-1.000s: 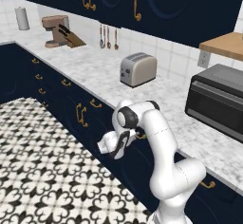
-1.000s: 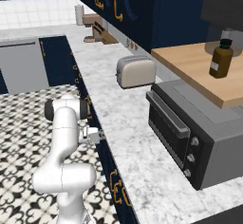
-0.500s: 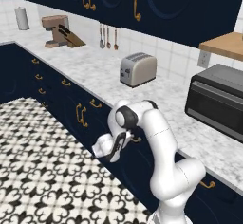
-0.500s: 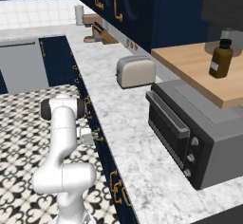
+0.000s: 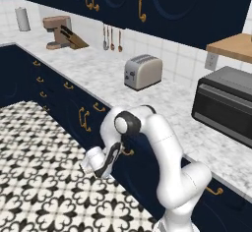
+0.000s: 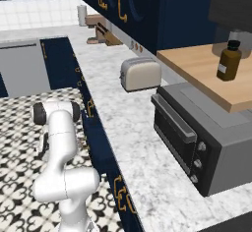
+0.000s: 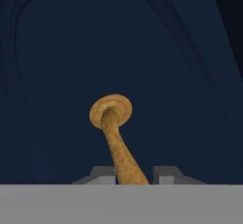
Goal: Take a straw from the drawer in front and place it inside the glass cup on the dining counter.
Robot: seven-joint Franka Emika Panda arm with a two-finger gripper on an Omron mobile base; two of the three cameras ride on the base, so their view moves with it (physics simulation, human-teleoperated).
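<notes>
Navy-blue cabinet fronts are running under a long white-grey marble wall worktop (image 5: 162,103), and black-and-white patterned floor tiles (image 5: 39,177) are spreading out below them. On the worktop a silver two-slot toaster (image 5: 142,72) is standing well apart from a dark grey countertop oven (image 5: 227,105), and farther back a brown wooden knife block (image 5: 61,32) is sitting near a white paper roll (image 5: 22,18). Above the oven, a light wooden shelf (image 6: 211,73) is carrying a small brown bottle with a pale label (image 6: 227,62).

The white arm is bending forward and down from its base, and its two-finger gripper (image 5: 109,158) is reaching in low against the wide navy-blue drawer front (image 7: 71,66), just below the worktop edge. In the hand view the drawer's curved brass handle (image 7: 115,140) is rising from its round mounting plate on the blue panel and is passing down between the two small grey fingertips (image 7: 102,175). The fingers are standing on either side of the handle with a narrow gap, close to the brass bar; whether they are actually pressing on it cannot be told from these views. The drawer front is sitting slightly out from the neighbouring cabinet fronts, but its inside is hidden.

In the right base view the arm's dark-jointed elbow (image 6: 55,113) is standing over the floor tiles, just beside the blue cabinet row.
</notes>
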